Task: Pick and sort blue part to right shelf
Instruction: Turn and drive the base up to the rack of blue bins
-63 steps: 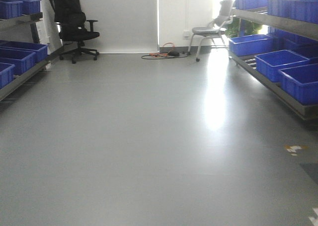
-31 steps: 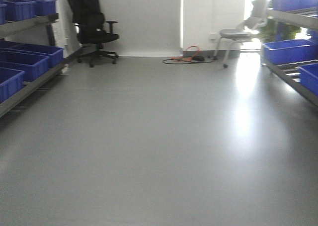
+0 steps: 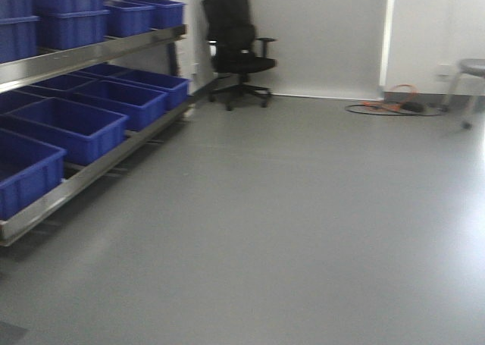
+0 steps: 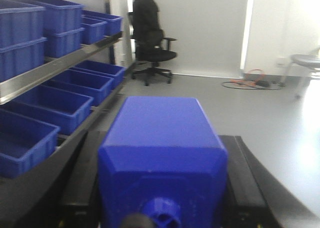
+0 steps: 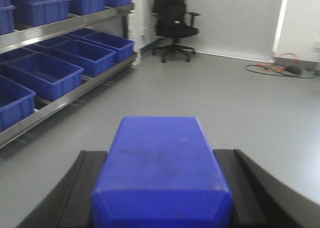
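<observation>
Ahead and left of both grippers, the shelf (image 3: pixel 98 57) of bins (image 3: pixel 72 125) is cut off by the frame edge. The left gripper (image 4: pixel 162 138) is clamped on a part (image 4: pixel 162 128) lying between its fingers (image 4: pixel 80 183). The right gripper (image 5: pixel 160 152) likewise clasps a second part (image 5: pixel 160 173). Both parts' near ends are cut off, and the first part's knob (image 4: pixel 162 215) is blurred.

Left-held part (image 4: pixel 162 148): plain blue; flanking fingers (image 4: pixel 82 198) black. Right-held part (image 5: pixel 161 163): plain blue. Ahead of both: blue bins (image 5: pixel 45 72), grey floor (image 5: pixel 240 102), black chair (image 5: pixel 172 17).
</observation>
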`<state>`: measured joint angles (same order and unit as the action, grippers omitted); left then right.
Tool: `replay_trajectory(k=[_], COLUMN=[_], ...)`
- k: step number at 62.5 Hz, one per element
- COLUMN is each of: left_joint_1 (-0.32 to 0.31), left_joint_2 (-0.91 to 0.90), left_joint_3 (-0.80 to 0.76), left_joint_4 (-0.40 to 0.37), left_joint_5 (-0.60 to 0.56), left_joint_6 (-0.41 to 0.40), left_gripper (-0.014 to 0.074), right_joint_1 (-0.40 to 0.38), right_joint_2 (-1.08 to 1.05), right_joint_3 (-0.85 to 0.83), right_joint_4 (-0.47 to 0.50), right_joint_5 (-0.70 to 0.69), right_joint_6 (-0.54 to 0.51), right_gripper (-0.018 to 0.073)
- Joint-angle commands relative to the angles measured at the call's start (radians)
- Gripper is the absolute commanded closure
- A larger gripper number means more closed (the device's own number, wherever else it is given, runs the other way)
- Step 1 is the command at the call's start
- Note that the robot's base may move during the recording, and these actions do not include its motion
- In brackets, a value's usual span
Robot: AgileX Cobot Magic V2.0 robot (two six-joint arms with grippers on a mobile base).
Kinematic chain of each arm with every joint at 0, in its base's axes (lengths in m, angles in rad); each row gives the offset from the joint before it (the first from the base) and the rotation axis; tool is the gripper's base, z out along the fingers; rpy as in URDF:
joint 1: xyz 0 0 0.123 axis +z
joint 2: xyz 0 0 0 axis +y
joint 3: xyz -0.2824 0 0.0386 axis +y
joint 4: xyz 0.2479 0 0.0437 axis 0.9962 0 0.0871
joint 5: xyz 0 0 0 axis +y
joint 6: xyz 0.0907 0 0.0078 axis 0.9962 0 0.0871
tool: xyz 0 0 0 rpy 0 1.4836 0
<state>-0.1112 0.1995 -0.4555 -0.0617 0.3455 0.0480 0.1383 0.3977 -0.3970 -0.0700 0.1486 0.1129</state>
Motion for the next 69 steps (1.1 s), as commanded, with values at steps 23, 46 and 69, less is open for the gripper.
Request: replay_trajectory(k=[23,46,69], left_joint_1=[-0.003,-0.003,-0.003], left_joint_2=[0.018,0.018,0.018], left_joint_3=[-0.031,-0.031,-0.031], left_joint_4=[-0.005,-0.005,-0.005], left_joint_5=[-0.095,-0.095,-0.095], left_joint_6=[-0.001,-0.001,-0.001], left_gripper=[0.0263,0.0263,0.0263], right_joint_1=[-0.005,-0.005,-0.005], right_joint_2=[0.008,0.008,0.008], right_joint_3=[-0.033,-0.033,-0.033], right_joint_4=[-0.011,-0.011,-0.011], right_joint_5=[-0.094,-0.094,-0.094], right_joint_6=[-0.002,-0.002,-0.002], right_gripper=[0.0192,0.0192,0.0192])
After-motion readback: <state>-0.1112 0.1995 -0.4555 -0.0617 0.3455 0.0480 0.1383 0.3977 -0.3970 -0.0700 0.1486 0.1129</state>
